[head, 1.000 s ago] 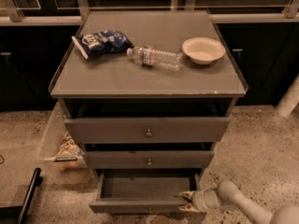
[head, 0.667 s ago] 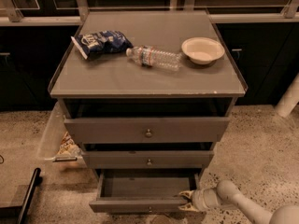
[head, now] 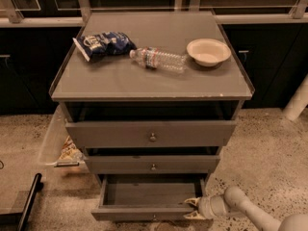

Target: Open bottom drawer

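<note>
The bottom drawer (head: 144,196) of the grey cabinet stands pulled out, its inside empty; its slim front (head: 139,214) runs along the lower edge of the view and its knob barely shows. My gripper (head: 192,208) is at the right end of that front, with one finger above its top edge and one below. The grey arm (head: 240,208) reaches in from the lower right. The middle drawer (head: 153,164) and the top drawer (head: 151,134), each with a small round knob, sit slightly pulled out.
On the cabinet top (head: 96,81) lie a blue snack bag (head: 103,43), a plastic water bottle (head: 159,59) on its side and a white bowl (head: 208,51). A clear bin (head: 57,143) with packets stands left of the cabinet. A black bar (head: 29,201) lies on the floor at lower left.
</note>
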Tool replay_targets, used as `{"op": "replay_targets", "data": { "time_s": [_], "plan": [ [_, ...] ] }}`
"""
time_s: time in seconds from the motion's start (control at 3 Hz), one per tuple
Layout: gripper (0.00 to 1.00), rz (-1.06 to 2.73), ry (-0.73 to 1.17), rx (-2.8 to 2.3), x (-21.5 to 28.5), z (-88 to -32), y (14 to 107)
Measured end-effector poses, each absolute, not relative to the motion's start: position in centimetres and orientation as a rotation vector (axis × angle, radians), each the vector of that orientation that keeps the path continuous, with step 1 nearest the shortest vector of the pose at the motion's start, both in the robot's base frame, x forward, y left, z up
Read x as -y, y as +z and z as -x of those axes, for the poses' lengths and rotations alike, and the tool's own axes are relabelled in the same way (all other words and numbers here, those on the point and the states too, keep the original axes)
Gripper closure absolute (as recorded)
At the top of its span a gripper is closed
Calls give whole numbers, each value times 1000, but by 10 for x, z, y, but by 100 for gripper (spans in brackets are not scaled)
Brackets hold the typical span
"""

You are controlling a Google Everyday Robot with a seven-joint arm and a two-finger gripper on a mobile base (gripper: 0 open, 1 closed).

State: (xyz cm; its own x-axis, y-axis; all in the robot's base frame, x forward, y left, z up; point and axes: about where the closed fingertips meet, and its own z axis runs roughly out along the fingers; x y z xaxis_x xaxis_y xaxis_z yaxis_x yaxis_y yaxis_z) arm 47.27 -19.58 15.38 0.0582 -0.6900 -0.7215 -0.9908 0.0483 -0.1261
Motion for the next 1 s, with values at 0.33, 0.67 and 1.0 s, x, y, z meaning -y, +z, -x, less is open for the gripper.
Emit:
{"op": "replay_targets", "data": {
  "time_s": [0.33,0.67,1.0],
  "plan": [
    [38,1704,604,-1694,195,-473,156],
    [61,1697,620,-1687,203,-456,155],
    [67,1697,620,-1687,203,-456,155]
  ]
}}
